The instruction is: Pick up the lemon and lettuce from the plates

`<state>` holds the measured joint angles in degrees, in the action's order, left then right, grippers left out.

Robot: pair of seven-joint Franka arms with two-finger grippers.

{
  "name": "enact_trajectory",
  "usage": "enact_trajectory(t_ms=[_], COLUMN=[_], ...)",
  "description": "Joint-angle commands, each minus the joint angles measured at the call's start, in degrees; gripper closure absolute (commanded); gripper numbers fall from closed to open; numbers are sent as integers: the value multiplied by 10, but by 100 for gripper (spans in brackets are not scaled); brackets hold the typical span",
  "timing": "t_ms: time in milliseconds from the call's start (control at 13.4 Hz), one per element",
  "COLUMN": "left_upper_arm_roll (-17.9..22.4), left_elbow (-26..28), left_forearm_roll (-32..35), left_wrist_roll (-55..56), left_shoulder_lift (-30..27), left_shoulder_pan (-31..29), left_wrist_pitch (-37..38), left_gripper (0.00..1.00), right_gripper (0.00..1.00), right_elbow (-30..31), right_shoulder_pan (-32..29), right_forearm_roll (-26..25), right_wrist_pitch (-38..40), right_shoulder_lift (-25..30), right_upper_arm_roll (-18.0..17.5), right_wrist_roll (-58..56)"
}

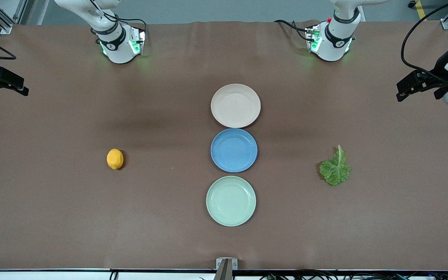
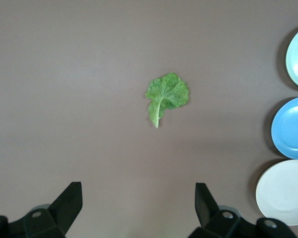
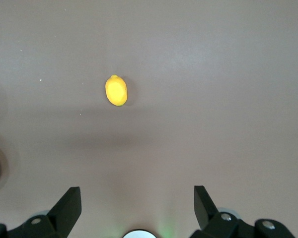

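Nearest the front camera, the pale mint green plate point(image 1: 231, 201) is seen bare on the brown table point(image 1: 53, 217); the blue plate point(image 1: 234, 150) lies next in the row and the pale beige-pink plate point(image 1: 235, 105) lies farthest, nearest the arm bases, so that 3 plates are lined up and none carries anything. The lemon point(image 1: 115, 159) is set directly on the table toward the right arm's end, level with the blue plate and well apart from it. The lettuce point(image 1: 335, 168) is laid flat on the table toward the left arm's end, also well apart from the plates. The left gripper point(image 1: 418, 84) is held in the air over the left arm's end of the table, and the right gripper point(image 1: 4, 82) over the right arm's end; both arms are seen waiting. In the left wrist view, the lettuce point(image 2: 166, 96) is shown below the left gripper point(image 2: 139, 201), whose 2 fingers are spread wide apart and hold nothing, with the 3 plates at the picture's edge. In the right wrist view, the lemon point(image 3: 116, 90) is shown below the right gripper point(image 3: 138, 201), whose 2 fingers are likewise spread wide on nothing.
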<state>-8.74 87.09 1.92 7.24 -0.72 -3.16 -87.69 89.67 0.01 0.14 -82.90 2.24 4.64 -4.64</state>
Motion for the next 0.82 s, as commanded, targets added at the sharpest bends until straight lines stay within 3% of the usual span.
enact_trajectory(t_ms=[0,749], left_upper_arm_roll=[-2,-1], left_elbow=[7,36], left_forearm_roll=[-26,-15], left_wrist_roll=[7,6], left_shoulder_lift=[-12,-30], left_shoulder_pan=[-4,-5], left_wrist_pitch=[-7,-10], left_gripper=[0,0], right_gripper=[0,0], right_elbow=[22,21], right_shoulder_pan=[4,6], right_forearm_roll=[-4,-4], right_wrist_pitch=[-6,-4], right_shoulder_lift=[18,39], right_upper_arm_roll=[5,1], right_wrist_roll=[-4,-5])
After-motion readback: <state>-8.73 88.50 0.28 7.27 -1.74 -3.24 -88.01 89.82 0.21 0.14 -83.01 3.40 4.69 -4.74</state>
